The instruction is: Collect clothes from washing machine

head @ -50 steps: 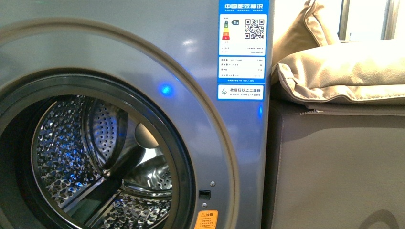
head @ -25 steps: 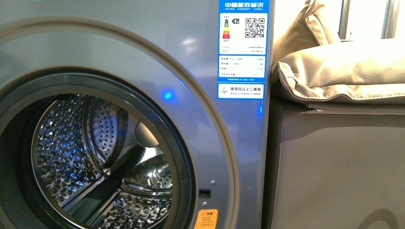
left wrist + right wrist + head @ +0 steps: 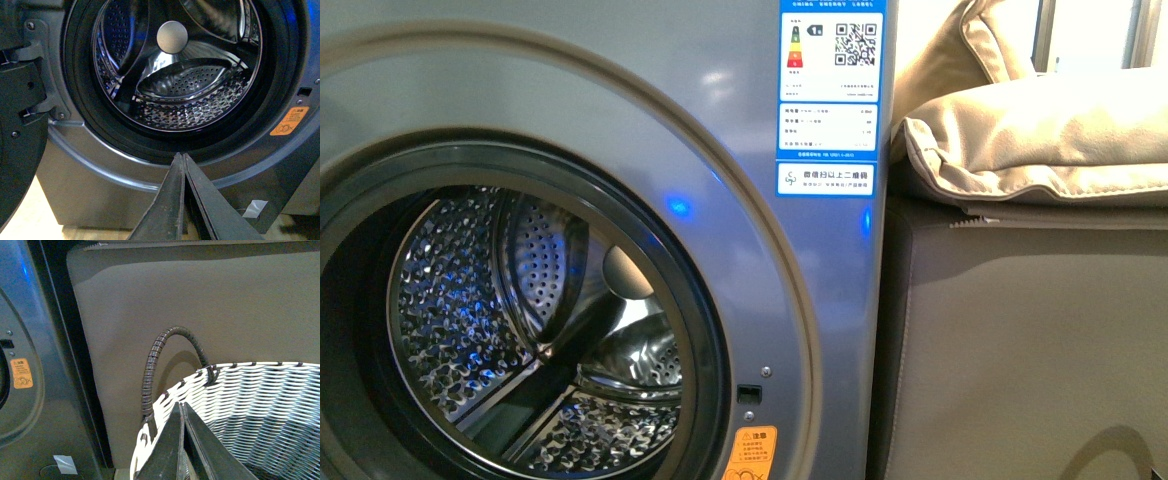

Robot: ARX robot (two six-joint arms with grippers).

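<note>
The grey washing machine [image 3: 620,90] fills the left of the front view, its door swung open and its perforated steel drum [image 3: 500,330] in plain sight. No clothes show in the drum or anywhere else. Neither arm shows in the front view. In the left wrist view my left gripper [image 3: 181,156] is shut and empty, just below the porthole rim and outside the drum [image 3: 195,90]. My right gripper [image 3: 181,405] is also shut and empty, at the near rim of the woven basket [image 3: 260,395], beside the washing machine [image 3: 30,365].
The open door [image 3: 20,130] hangs at the hinge side of the porthole. A dark hoop handle [image 3: 155,355] rises from the basket rim. A grey-brown sofa side [image 3: 1020,340] with beige cushions [image 3: 1040,140] stands right of the machine. A blue-white energy label [image 3: 830,95] and orange sticker [image 3: 752,450] mark the front panel.
The front view has shifted slightly: the label and cushions sit a little higher in the picture, and more of the orange sticker shows. The drum looks the same.
</note>
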